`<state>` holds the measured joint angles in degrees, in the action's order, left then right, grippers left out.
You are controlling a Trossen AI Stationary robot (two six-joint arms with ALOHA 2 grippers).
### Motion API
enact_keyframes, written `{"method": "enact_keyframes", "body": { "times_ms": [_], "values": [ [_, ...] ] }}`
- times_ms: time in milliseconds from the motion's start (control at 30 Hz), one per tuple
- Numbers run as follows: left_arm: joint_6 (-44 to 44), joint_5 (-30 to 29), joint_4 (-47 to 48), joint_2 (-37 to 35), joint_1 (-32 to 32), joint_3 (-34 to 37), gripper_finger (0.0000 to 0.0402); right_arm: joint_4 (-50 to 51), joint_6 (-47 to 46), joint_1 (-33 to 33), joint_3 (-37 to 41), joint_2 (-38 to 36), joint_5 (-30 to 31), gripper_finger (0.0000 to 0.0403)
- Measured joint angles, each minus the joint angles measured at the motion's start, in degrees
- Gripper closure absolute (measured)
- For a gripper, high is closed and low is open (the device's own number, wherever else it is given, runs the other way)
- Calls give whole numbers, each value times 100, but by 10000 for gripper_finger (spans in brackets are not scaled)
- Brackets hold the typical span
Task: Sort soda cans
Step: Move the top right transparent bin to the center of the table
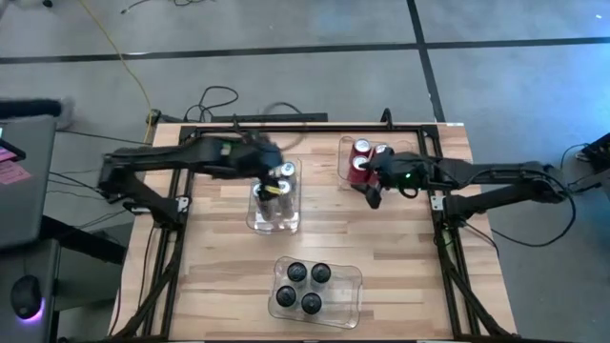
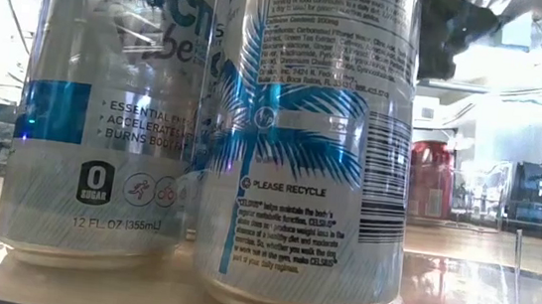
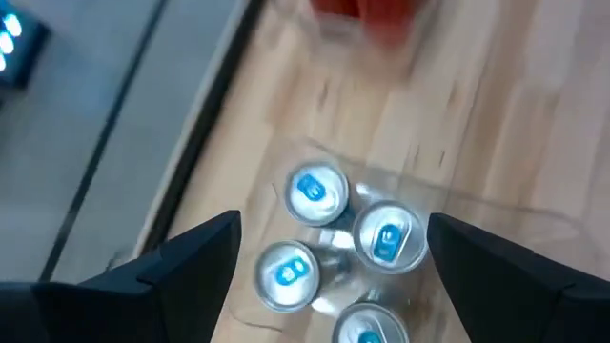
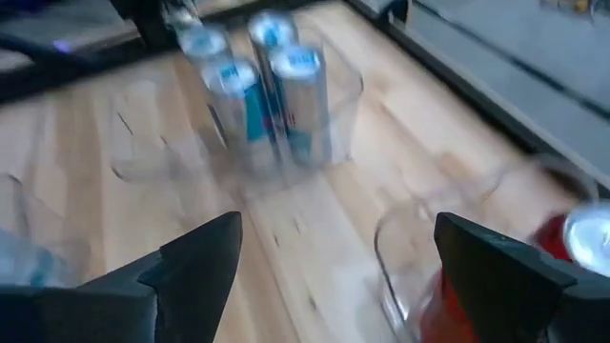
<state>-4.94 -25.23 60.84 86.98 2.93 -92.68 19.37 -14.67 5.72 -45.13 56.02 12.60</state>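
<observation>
Several silver-blue cans (image 1: 274, 195) stand upright in a clear bin (image 1: 254, 221) at the table's middle; the low view shows them close up (image 2: 306, 145). My left gripper (image 1: 273, 177) hangs open above them, its fingers wide apart over the can tops (image 3: 316, 191). Red cans (image 1: 362, 157) stand in a clear bin (image 1: 343, 160) toward the far right. My right gripper (image 1: 374, 191) is open beside that bin's near side, with one red can (image 4: 577, 243) at the edge of its wrist view. Several black cans (image 1: 305, 286) stand in a clear bin near the front edge.
A black frame (image 1: 419, 129) runs around the table's far and side edges. Bare wood lies between the three bins and along the left side (image 1: 214, 276). Cables (image 1: 219, 100) lie on the floor behind the table.
</observation>
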Motion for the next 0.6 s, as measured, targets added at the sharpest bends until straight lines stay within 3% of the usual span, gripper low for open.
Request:
{"method": "enact_keyframes", "body": {
  "times_ms": [133, 333, 600],
  "values": [
    [76, -130, -655, -989, -102, 578, 69, 273, -231, -6, 221, 212, 102, 52],
    [52, -145, -2247, -2311, -316, 2272, 68, 1525, -447, 109, 201, 281, 255, 112],
    [556, -259, -4965, -3321, -387, 4439, 68, 3233, -783, 752, -680, 274, 300, 186]
  ]
}}
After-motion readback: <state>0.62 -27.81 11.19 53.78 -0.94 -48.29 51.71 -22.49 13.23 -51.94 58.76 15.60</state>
